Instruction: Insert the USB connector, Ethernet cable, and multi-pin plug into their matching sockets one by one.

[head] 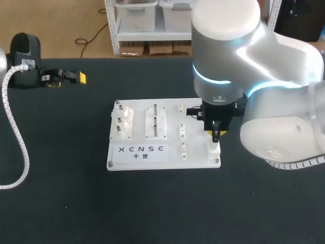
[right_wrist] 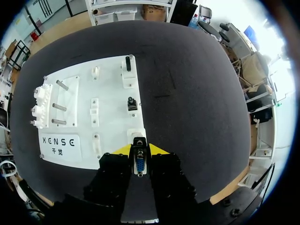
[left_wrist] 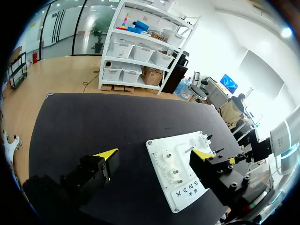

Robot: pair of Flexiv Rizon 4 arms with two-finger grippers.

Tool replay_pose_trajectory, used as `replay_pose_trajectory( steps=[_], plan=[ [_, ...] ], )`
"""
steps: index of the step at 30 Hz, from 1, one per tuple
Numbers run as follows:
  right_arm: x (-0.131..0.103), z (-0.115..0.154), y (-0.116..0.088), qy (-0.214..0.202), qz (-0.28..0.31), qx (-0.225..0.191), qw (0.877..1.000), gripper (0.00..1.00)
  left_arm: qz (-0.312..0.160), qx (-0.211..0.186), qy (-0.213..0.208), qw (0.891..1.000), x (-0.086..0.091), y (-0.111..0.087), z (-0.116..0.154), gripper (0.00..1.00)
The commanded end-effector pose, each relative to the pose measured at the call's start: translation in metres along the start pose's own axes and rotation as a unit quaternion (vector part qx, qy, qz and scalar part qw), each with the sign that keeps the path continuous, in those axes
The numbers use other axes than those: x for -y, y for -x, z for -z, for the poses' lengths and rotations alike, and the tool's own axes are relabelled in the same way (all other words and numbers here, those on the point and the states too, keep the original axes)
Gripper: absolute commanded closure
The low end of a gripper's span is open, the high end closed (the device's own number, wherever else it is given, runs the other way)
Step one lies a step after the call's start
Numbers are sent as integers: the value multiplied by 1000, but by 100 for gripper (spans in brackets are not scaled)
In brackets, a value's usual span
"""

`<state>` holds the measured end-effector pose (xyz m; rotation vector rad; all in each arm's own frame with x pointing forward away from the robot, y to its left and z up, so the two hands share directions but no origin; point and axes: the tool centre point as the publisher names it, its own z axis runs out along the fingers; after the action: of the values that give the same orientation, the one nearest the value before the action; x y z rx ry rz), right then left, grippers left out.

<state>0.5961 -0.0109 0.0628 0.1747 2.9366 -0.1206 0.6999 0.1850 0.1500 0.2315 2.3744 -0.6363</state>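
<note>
The right claw (right_wrist: 139, 151) gripped the one multi-pin plug (right_wrist: 139, 165) between both fingers, just above its socket (right_wrist: 136, 135) on the board (right_wrist: 112, 89). This looked like the final insertion, calling for a straight, aligned push down. Ahead of the claw, two further sockets (right_wrist: 131, 104) appeared filled. The left claw (left_wrist: 154, 154) stood open and empty.

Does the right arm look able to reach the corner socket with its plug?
Probably yes: the right gripper holds the multi-pin plug just ahead of the corner socket, with nothing between them.
</note>
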Motion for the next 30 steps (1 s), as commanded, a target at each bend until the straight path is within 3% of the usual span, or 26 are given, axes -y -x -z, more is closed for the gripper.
replay_pose_trajectory(
  steps=[1,30],
  plan=[
    [3,-5,-3,1,-2,1,1000,100,0,0,0,1000,0,0,0,0],
    [0,-28,-5,31,18,-17,999,100,0,0,0,1000,0,0,0,0]
  ],
)
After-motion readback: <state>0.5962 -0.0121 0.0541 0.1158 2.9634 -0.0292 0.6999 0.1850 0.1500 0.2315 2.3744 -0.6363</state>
